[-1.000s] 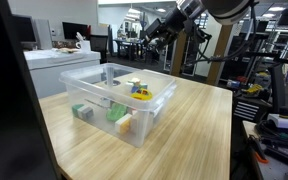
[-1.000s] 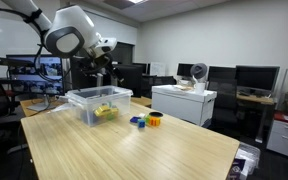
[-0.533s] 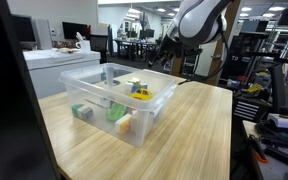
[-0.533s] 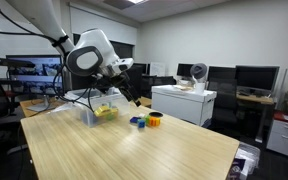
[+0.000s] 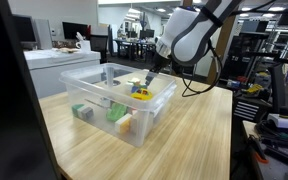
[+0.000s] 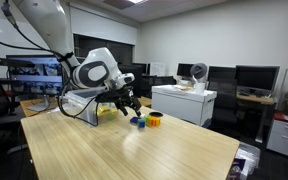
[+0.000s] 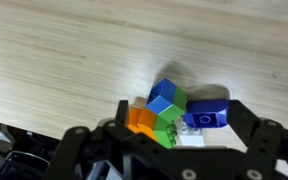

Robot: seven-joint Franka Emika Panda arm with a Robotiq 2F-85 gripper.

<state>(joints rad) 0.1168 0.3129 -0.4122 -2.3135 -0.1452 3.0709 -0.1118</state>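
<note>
my gripper (image 6: 128, 104) hangs just above the block cluster (image 7: 167, 112) on the wooden table (image 7: 64, 50), near the clear bin (image 5: 94, 88); my jaws stand spread wide, gripping nothing, the blocks between them

Open-plan lab and office space. A light wooden table (image 5: 189, 125) fills the foreground in both exterior views. White wall (image 6: 219, 35) behind it. Ceiling strip lights (image 5: 134, 12) are on and the lighting is even. A white cabinet (image 6: 182, 104) stands just beyond the table with a round fan-like unit (image 6: 197, 73) on top. Dark monitors (image 6: 252, 78) line the desks along the wall. Farther desks are too small to detail.
</note>
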